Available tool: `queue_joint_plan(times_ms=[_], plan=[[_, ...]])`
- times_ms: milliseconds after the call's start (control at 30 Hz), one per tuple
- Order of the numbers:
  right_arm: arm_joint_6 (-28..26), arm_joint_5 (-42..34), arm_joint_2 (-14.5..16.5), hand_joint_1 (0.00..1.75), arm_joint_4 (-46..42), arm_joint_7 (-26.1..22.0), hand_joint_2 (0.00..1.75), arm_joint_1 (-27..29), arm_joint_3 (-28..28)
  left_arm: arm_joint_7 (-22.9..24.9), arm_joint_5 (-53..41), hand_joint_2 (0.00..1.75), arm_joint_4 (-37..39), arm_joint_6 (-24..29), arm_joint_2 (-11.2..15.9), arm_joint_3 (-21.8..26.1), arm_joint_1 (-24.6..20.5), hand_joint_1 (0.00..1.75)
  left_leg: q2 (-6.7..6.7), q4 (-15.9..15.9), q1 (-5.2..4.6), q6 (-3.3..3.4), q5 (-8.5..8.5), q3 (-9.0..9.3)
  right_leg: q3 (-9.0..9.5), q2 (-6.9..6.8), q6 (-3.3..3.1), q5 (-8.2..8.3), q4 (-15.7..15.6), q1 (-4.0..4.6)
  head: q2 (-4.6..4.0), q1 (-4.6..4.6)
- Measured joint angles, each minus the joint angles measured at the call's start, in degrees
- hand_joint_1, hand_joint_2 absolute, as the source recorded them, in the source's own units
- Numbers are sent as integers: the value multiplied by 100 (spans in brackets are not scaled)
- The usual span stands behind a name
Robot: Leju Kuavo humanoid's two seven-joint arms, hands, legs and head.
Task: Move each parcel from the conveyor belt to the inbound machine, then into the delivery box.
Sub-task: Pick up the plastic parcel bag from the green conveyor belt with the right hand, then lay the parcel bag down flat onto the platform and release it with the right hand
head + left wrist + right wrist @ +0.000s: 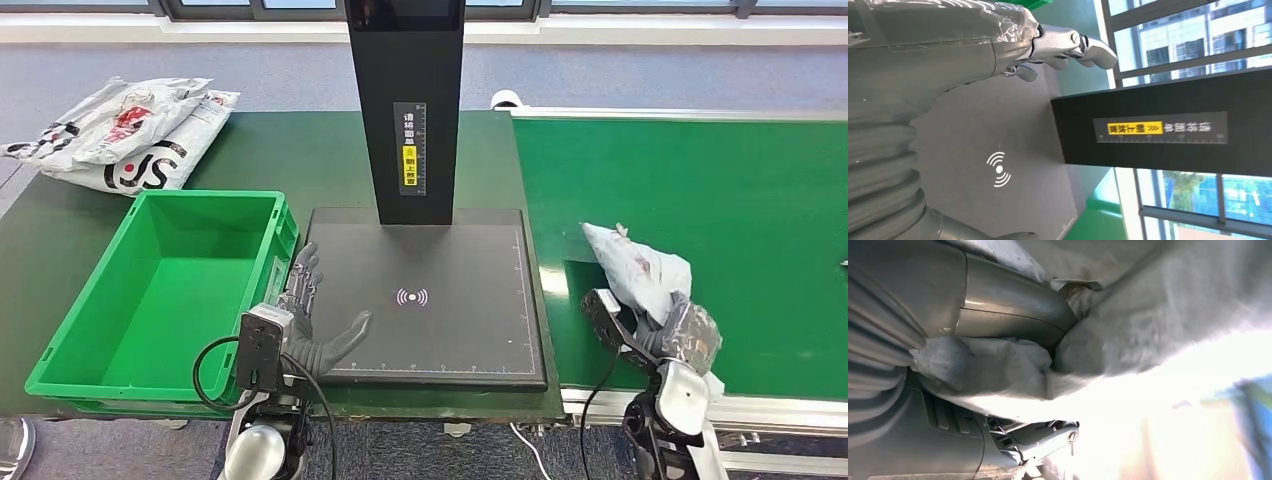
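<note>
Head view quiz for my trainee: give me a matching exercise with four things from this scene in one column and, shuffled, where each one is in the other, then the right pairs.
Things:
1. grey parcel
2. green crate
3. left hand
4. pile of white parcels

Places:
A. far left corner of the table
B. over the left edge of the black scanner plate
C. above the conveyor belt, gripped by the right hand
D. on the table left of the scanner plate

Pairs: 1-C, 2-D, 3-B, 4-A
</note>
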Motion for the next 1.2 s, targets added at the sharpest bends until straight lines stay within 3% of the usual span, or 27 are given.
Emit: queue_joint_plan(times_ms=[133,267,467,667,800,933,1033,1167,1200], plan=[[-642,-524,76,175,-1246,-768,175,93,467,-132,25,175,18,5,-33,42,-16,0,1,0,1,-4,2,-1,-5,3,-1,0,0,2,1,0],[-1065,-710,121,175,-1996,-1197,175,37,928,-237,101,175,106,12,-61,43,-95,0,-3,-1,2,-3,4,-1,-2,0,-1,-1,0,2,0,0],[-1112,-977,132,175,-2456,-1606,175,-168,1616,-356,215,175,345,3,-64,43,-351,0,-4,0,1,2,8,-2,1,-4,3,3,0,-1,1,0],[-293,-1153,118,175,-2379,-1752,175,-361,2463,-432,336,175,602,-93,-62,43,-705,0,-5,0,1,-3,12,-1,0,-3,3,7,0,0,0,0],[472,-1172,28,175,-2074,-1567,175,-461,2986,-488,417,175,762,-135,-48,43,-882,0,-7,0,2,-4,13,-2,0,-3,3,7,0,1,-1,0],[855,-1046,-80,175,-1537,-1310,175,-654,3310,-517,464,175,868,-140,-20,43,-966,0,-10,0,2,-4,13,-5,-1,-3,3,7,0,0,1,0],[854,-943,-150,175,-1008,-1160,175,-856,3422,-530,513,175,903,-139,9,43,-993,0,-14,1,0,-2,14,-6,0,-5,5,8,0,-1,-1,0],[395,-709,-175,175,-371,-1012,175,-1080,3442,-531,526,175,909,-133,40,43,-996,0,-15,1,-1,-2,15,-5,-1,-5,7,9,-1,-2,1,0],[266,-642,-178,142,-239,-974,175,-1122,3442,-531,527,175,909,-131,44,43,-996,0,-15,1,-1,-2,14,-5,-1,-5,7,9,-1,-2,1,0]])
